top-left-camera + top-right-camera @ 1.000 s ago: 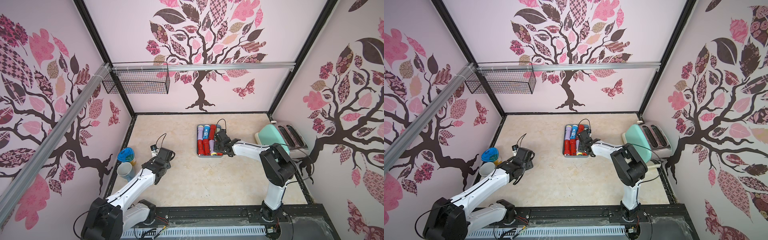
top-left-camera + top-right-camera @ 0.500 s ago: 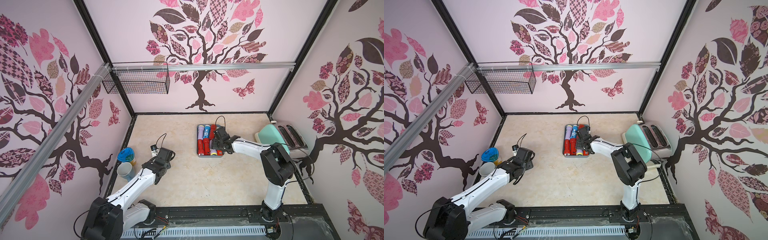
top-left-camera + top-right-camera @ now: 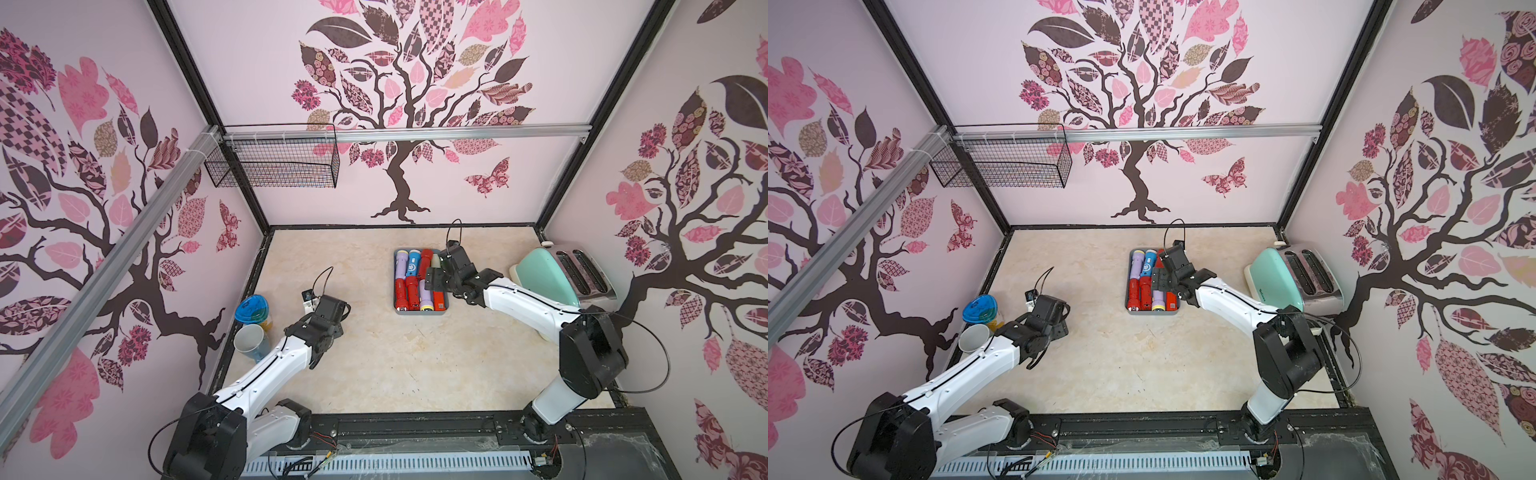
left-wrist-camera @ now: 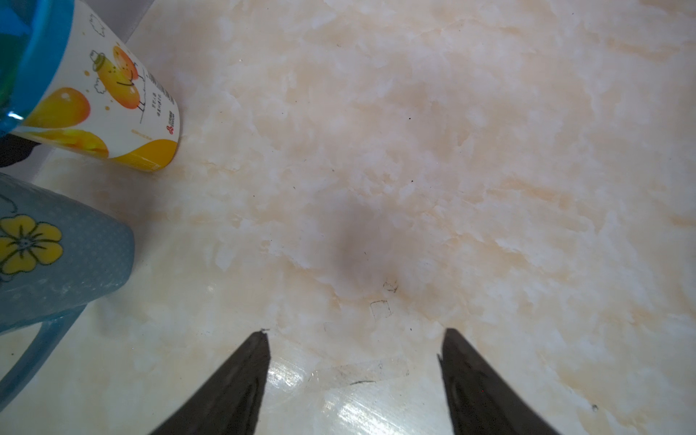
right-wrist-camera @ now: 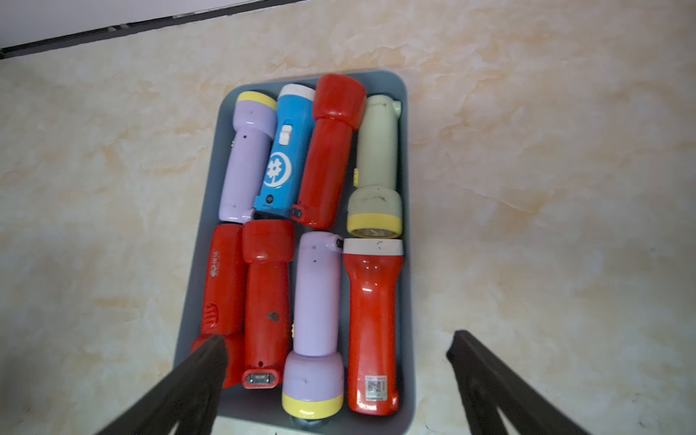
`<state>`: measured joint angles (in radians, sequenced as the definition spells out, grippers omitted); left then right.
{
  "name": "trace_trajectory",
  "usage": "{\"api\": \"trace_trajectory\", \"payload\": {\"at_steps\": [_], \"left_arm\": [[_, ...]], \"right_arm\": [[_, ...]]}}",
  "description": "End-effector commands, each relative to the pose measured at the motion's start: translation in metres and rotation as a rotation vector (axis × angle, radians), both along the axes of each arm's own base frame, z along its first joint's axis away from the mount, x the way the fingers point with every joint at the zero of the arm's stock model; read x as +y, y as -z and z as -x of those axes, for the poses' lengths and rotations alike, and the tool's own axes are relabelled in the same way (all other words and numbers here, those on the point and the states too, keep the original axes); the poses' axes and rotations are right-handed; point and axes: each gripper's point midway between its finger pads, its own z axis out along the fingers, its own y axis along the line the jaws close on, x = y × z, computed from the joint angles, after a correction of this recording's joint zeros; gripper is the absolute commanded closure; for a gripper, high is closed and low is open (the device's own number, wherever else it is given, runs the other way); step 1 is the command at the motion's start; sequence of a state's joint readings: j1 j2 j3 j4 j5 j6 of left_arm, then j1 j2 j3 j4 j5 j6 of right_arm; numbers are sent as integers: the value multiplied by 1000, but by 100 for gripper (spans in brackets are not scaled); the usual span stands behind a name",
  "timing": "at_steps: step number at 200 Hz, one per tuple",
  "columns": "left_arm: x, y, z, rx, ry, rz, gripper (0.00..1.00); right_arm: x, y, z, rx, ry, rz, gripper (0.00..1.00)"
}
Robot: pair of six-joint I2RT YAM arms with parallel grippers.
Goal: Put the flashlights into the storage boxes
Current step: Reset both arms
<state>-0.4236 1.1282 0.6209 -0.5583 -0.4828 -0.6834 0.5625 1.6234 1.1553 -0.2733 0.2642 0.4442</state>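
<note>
Eight flashlights (image 5: 327, 158) in tray (image 5: 407, 339), right end effector (image 5: 338, 337) released above (empty), left end effector (image 4: 356, 331) released over worktop (image 4: 489, 150).

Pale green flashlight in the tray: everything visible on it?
The pale green flashlight looks like scuffed plastic, its flared head ringed in yellow around a clear lens. It lies flat in the far row of the grey-blue tray, along the side wall nearest the right arm, head toward the near side, meeting the white-rimmed head of a red flashlight. Nothing grips it.
</note>
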Motion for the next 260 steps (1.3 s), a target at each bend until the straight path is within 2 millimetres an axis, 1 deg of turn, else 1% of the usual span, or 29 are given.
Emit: {"api": "trace_trajectory", "payload": {"at_steps": [1, 6, 25, 33, 37, 40, 43, 47, 62, 70, 79, 96, 113, 134, 156, 173, 195, 219, 234, 239, 242, 250, 260], "left_arm": [[-3, 10, 6, 15, 28, 20, 5], [-4, 10, 7, 14, 28, 25, 2], [-3, 9, 9, 1, 27, 33, 2], [-4, 9, 9, -4, 29, 41, 2], [-4, 9, 10, -5, 32, 44, 2], [-4, 9, 10, -8, 32, 47, 2], [-5, 9, 10, -7, 35, 48, 2], [-5, 10, 10, -7, 37, 50, 2], [-6, 10, 10, -6, 40, 53, 2], [-6, 11, 10, -1, 41, 51, 2], [-6, 12, 10, 7, 38, 47, 3], [-6, 12, 9, 12, 36, 43, 2], [-5, 13, 9, 17, 35, 39, 2], [-5, 12, 8, 16, 33, 37, 2], [-5, 14, 8, 19, 32, 34, 3], [-5, 14, 6, 24, 32, 28, 2], [-5, 15, 5, 29, 29, 20, 2], [-4, 16, 4, 41, 24, 8, 2], [-2, 16, 4, 50, 14, -6, 2], [-1, 16, 4, 53, 13, -10, 2], [-2, 17, 4, 54, 14, -10, 2], [-2, 17, 3, 53, 17, -9, 2], [-4, 17, 2, 50, 25, -4, 2]], "right_arm": [[-55, -31, 4, -152, 105, 239, 1], [-68, -31, 7, -179, 130, 295, 0], [-117, -28, 22, -271, 249, 493, 1], [-133, -24, 30, -306, 280, 555, 1], [-135, -29, 30, -346, 290, 564, 1], [-139, -24, 34, -355, 287, 583, 1], [-140, -27, 35, -385, 288, 582, 0], [-142, -24, 38, -404, 280, 592, 1], [-144, -22, 45, -484, 242, 582, 0], [-144, -15, 47, -501, 213, 569, 1], [-145, -11, 46, -520, 197, 542, 1], [-151, -2, 40, -517, 203, 516, 0], [-159, -1, 30, -511, 258, 524, 0], [-169, 5, 19, -490, 298, 543, 1], [-185, 17, 17, -458, 355, 539, 0], [-196, 24, 22, -461, 377, 497, 1], [-203, 16, 27, -516, 413, 451, 0], [-199, 3, 28, -615, 397, 398, 1], [-195, 4, 31, -664, 361, 351, 1], [-197, 6, 34, -681, 362, 353, 1], [-197, 2, 35, -706, 368, 348, 0], [-199, 0, 37, -732, 374, 349, 0], [-198, 2, 37, -724, 373, 345, 0]]}}
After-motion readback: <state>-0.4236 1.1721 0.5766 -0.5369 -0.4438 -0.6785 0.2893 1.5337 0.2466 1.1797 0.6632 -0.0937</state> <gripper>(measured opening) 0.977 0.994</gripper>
